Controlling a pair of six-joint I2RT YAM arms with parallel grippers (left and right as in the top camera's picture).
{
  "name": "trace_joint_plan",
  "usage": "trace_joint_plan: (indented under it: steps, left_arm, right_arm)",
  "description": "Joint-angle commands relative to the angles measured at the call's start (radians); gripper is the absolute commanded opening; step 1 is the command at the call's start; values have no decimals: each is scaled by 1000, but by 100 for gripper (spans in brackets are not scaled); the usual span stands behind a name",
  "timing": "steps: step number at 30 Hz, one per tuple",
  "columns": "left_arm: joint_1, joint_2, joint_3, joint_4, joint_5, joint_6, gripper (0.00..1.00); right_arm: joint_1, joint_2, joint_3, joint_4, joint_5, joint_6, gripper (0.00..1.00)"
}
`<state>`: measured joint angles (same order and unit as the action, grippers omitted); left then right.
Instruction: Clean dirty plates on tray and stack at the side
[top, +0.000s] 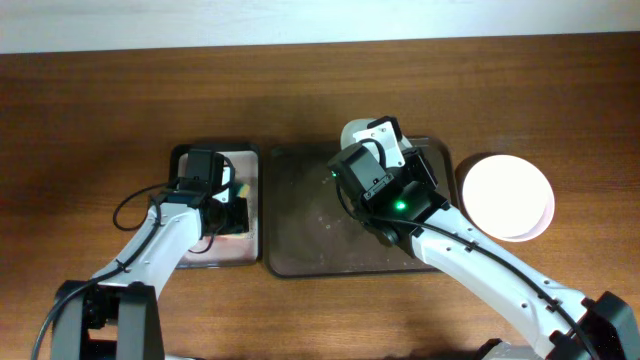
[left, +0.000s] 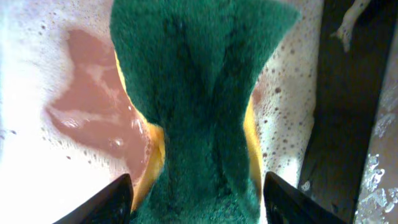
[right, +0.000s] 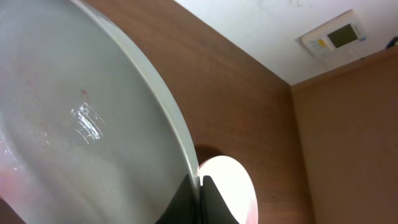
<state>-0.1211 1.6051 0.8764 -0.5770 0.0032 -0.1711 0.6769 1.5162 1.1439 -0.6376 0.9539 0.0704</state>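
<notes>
The left tool (left: 199, 198) is held open, its two dark, wedge-shaped fingers (left: 115, 199) set at either side of a sponge (left: 199, 93) and not closed on it; whether the pads touch it cannot be told. The sponge is seen as a coarse, fuzzy green scouring face over soft yellow foam, pinched narrow at its middle. It is lying in thin pinkish water (left: 93, 106) ringed with white bubbly froth, inside the small tray (top: 180, 158), whose black rim is rounded at the corners.

The right tool (right: 200, 190) is closed on the thin rim of a tilted plate (right: 74, 124). This plate is round, white, smooth and shallow, glossy with a wet sheen, and marked by a tiny reddish speck. It is held steeply on edge above the far right part of the brown tray (top: 300, 210), a dark, matt, rounded rectangle with a raised rim that sits just right of the small tray.

A side plate (top: 505, 195), round and brightly lit white, is set on the wood-grain surface (top: 100, 100) just right of the brown tray; whether it is one plate or a stack cannot be told
</notes>
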Motion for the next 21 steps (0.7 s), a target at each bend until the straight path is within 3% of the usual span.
trace_joint_plan:
  steps: [1,10,12,15,18,21]
  left_arm:
    - [4,5,-16,-10,8,12,67]
    - [4,6,-87,19,8,12,67]
    - [4,6,-90,17,8,12,53]
    - [4,6,-90,36,8,12,10]
    - [4,6,-89,46,7,12,1]
    - [4,5,-89,41,-16,12,0]
  right_arm:
    - [5,-24,20,6,53,8,4]
    - [5,-24,20,6,49,13,4]
    - [5,-24,20,6,48,13,4]
    - [5,-24,20,6,47,13,4]
    - [5,-24,20,6,42,15,4]
    - [5,-24,20,6,42,15,4]
